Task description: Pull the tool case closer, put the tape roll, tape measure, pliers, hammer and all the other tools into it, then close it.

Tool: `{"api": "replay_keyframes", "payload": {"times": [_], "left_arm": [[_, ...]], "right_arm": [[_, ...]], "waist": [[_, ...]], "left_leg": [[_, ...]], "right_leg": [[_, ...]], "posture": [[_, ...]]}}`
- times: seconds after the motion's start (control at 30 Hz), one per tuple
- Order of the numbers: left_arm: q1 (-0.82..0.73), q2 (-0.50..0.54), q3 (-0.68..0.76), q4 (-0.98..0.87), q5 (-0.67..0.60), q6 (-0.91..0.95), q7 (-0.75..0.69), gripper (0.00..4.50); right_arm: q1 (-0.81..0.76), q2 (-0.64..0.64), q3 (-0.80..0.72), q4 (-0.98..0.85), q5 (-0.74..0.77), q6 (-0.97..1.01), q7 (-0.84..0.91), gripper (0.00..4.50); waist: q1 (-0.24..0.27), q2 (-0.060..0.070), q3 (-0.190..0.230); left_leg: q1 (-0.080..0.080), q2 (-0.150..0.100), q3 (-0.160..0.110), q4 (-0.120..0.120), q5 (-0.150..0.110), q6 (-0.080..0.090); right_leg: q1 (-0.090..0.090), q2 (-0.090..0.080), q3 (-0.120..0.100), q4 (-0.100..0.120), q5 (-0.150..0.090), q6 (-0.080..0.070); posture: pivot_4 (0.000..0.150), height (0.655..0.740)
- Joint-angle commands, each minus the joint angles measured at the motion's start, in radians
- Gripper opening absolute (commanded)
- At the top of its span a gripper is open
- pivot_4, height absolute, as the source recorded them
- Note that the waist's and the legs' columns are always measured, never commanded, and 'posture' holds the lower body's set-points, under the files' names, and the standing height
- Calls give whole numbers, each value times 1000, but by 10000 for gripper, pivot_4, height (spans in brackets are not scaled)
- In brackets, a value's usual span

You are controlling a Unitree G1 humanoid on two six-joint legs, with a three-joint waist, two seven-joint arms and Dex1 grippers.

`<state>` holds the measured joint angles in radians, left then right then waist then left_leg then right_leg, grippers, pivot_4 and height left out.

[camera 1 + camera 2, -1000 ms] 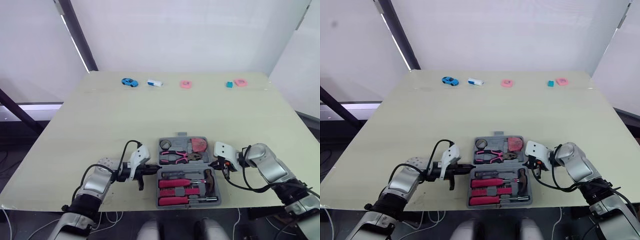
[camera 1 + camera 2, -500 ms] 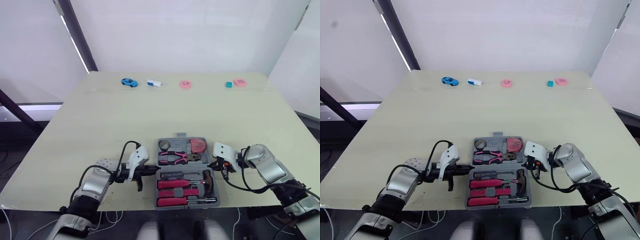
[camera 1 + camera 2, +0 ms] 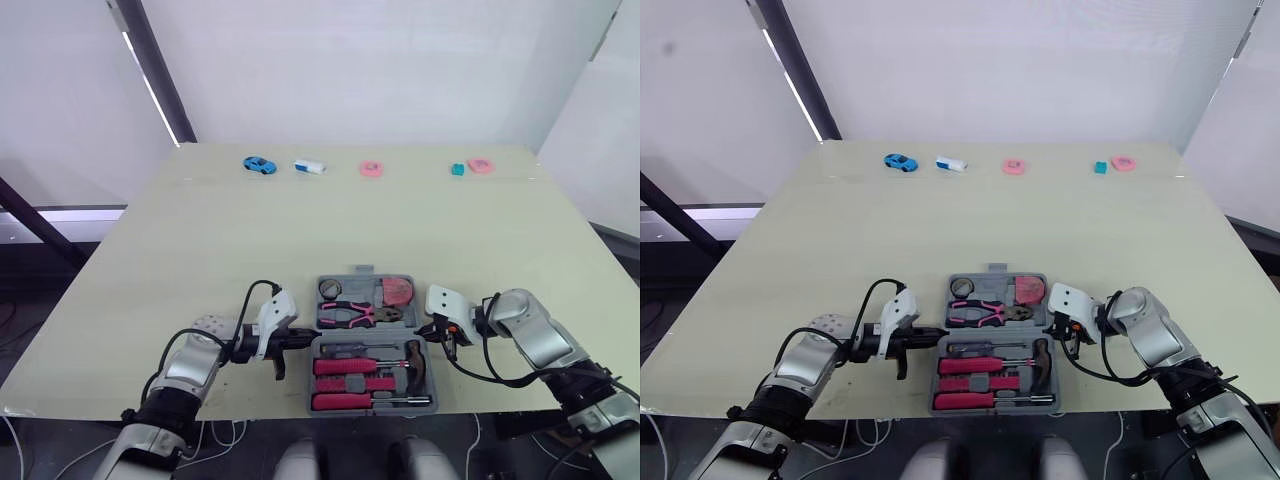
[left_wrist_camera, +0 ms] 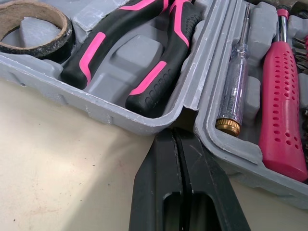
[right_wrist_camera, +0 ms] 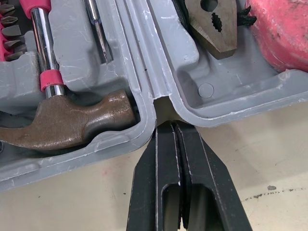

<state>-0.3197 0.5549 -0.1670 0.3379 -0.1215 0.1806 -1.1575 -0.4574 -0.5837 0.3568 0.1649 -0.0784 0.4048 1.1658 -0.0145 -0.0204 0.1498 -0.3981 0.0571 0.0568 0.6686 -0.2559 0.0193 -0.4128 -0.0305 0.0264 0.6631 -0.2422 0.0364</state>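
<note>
Beside one open tool case (image 5: 231,96), left hand (image 4: 174,134) and right hand (image 5: 171,127) lie clenched.

Silver-grey arms (image 3: 190,365), white wrist housings (image 3: 272,318), looping black cables (image 3: 262,284), flat black jaws

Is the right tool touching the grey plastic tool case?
Touching. The right wrist view shows the right tool, shut, pressed into the hinge notch of the grey plastic tool case, no gap.
</note>
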Motion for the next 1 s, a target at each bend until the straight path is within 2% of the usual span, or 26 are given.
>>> {"api": "replay_keyframes", "payload": {"times": [0.03, 0.23, 0.4, 0.53, 0.57, 0.6, 0.63, 0.7, 0.73, 1.0], "left_arm": [[-3, -5, -7, 27, 26, 2, 44, 0], [51, 8, 70, -15, -24, -34, 83, 0], [198, 32, 258, -120, -189, -66, 85, 0], [304, 68, 330, -182, -262, -49, 43, 19161], [327, 80, 351, -191, -276, -43, 42, 22999], [355, 94, 383, -195, -289, -42, 44, 29345], [373, 103, 405, -198, -297, -40, 46, 32010], [407, 123, 450, -202, -316, -36, 48, 41207], [422, 129, 463, -210, -326, -31, 43, 44380], [462, 143, 450, -355, -376, 67, 43, 44380]], "right_arm": [[12, 11, 7, -33, 19, -25, -4, 204], [34, -33, -102, -37, 87, -9, -14, 204], [163, -93, -362, -31, 277, -171, 7, 204], [272, -143, -466, -39, 344, -224, 33, 20079], [303, -156, -495, -45, 363, -230, 41, 23560], [351, -179, -534, -51, 379, -238, 48, 30286], [384, -194, -559, -59, 390, -243, 52, 33016], [457, -231, -625, -60, 414, -250, 58, 42276], [488, -247, -651, -58, 423, -253, 63, 45000], [576, -271, -734, -140, 529, -130, 41, 45000]], "waist": [[0, 0, 0], [1, 0, 0], [1, 0, 1], [4, 0, 1], [4, -1, 1], [5, -1, 1], [7, -1, 1], [6, -1, 2], [5, -1, 2], [2, -2, 2]], "left_leg": [[0, 0, 0, 0, 0, 0], [0, 0, 0, 0, 0, 0], [-1, 0, 0, 0, 0, 0], [-2, 0, 1, -2, 0, 0], [-1, 0, 1, -2, 0, 0], [-1, 0, 1, -2, 0, 0], [-1, 0, 1, -2, 0, 0], [-1, 0, 1, -1, 0, 0], [-1, 0, 2, -1, 0, 0], [1, 1, 0, -2, 0, 0]], "right_leg": [[0, 0, 0, 0, 0, 0], [0, 0, 0, 0, 0, 0], [0, -1, 0, -1, 0, 0], [0, -3, -1, -2, 0, 1], [0, -3, -1, -3, -1, -1], [0, -3, -1, -3, -1, -2], [0, -3, -1, -2, -2, -2], [0, -4, -1, -2, -2, -2], [0, -4, -1, -2, -2, -2], [0, -5, 1, -2, -3, -1]], "posture": [[1500, 7400], [1500, 7400], [1500, 7400], [1500, 7400], [1500, 7400], [1500, 7400], [1500, 7400], [1500, 7400], [1500, 7400], [1500, 7400]]}}
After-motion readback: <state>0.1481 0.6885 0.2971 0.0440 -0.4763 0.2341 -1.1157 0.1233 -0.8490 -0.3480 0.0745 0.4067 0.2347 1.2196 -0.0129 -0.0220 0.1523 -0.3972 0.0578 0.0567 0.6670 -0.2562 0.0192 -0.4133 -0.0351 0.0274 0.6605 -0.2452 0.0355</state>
